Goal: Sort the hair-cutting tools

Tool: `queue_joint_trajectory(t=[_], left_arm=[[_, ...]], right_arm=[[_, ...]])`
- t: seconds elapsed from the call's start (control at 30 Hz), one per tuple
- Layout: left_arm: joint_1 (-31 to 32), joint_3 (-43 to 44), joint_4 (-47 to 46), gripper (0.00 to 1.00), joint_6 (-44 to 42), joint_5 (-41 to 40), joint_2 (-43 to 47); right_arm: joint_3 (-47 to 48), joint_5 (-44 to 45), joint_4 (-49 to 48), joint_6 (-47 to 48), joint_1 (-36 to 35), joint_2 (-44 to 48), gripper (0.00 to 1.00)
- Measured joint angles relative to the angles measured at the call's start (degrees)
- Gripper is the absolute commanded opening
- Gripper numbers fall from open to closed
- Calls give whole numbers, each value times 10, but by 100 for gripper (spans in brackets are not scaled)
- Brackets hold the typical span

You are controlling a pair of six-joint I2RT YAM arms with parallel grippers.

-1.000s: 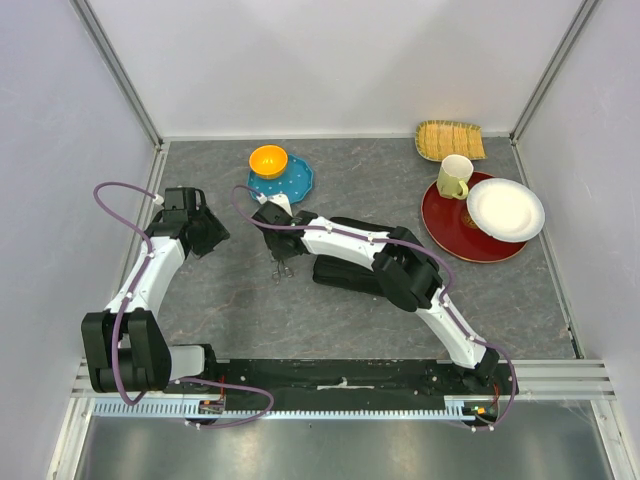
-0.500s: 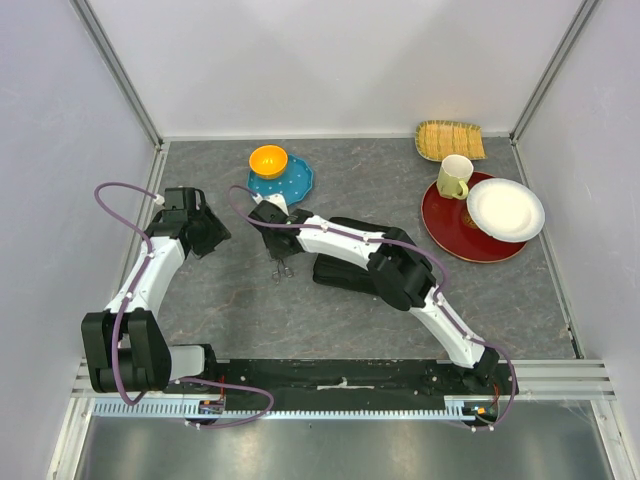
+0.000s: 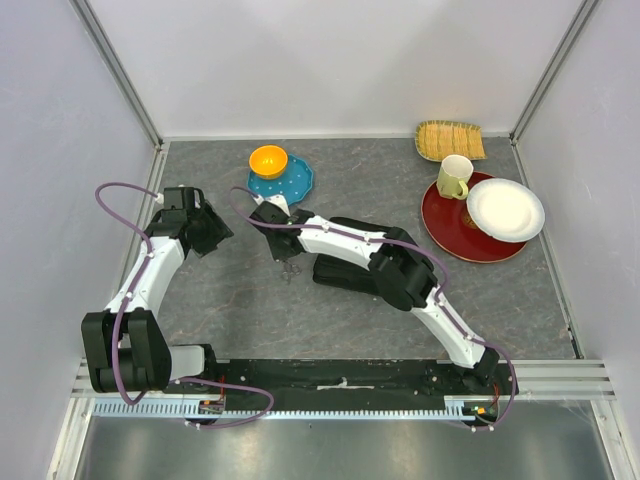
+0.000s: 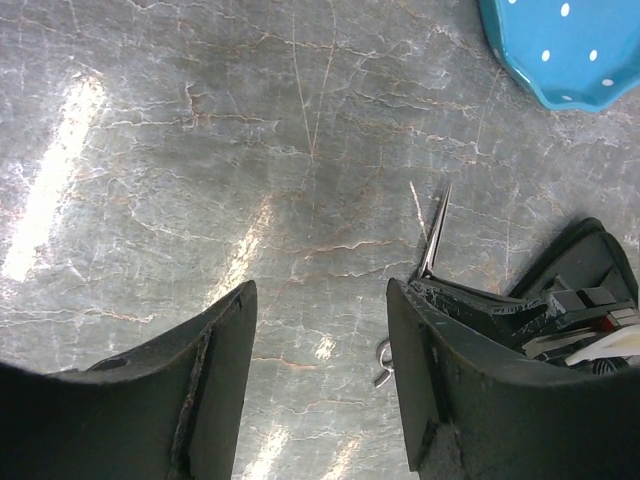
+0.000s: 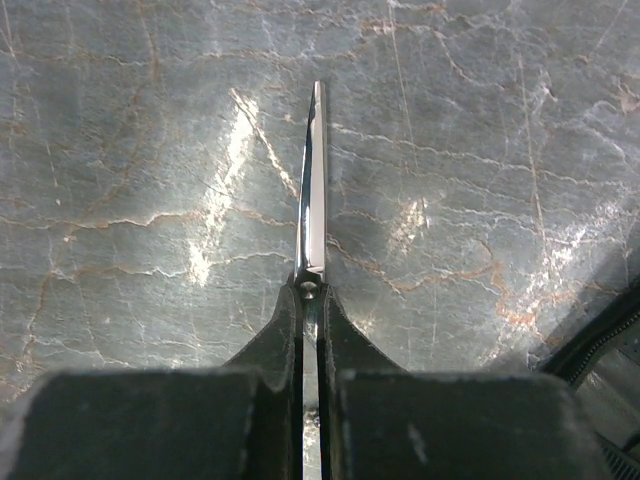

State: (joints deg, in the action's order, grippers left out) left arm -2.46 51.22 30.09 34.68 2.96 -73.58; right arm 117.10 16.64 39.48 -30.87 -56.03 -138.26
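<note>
1. Overhead, the light is bright, even and soft; the table carries only faint shadows under the arms.
2. White glare streaks lie ahead-left of the left claw, which itself looks dark and soft.
3. Beyond the right claw, the scissors gleam sharply; glare patches flank them; the claw itself blurs.

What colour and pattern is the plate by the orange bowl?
The plate is teal with small white dots; the left wrist view shows it best.
</note>
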Motion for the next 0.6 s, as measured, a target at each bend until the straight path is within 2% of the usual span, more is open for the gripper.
queue_joint_trajectory(t=[0.3,0.43,0.6], left_arm=[[-1,-2,-28,67,-1,74,0],[0,-27,-75,70,-2,141,9],[2,-86,-164,80,-1,257,52]], right_arm=[[-101,-34,-35,-44,27,77,0],[-126,-50,-59,-72,51,129,0],[-151,-66,-94,-117,78,210,0]])
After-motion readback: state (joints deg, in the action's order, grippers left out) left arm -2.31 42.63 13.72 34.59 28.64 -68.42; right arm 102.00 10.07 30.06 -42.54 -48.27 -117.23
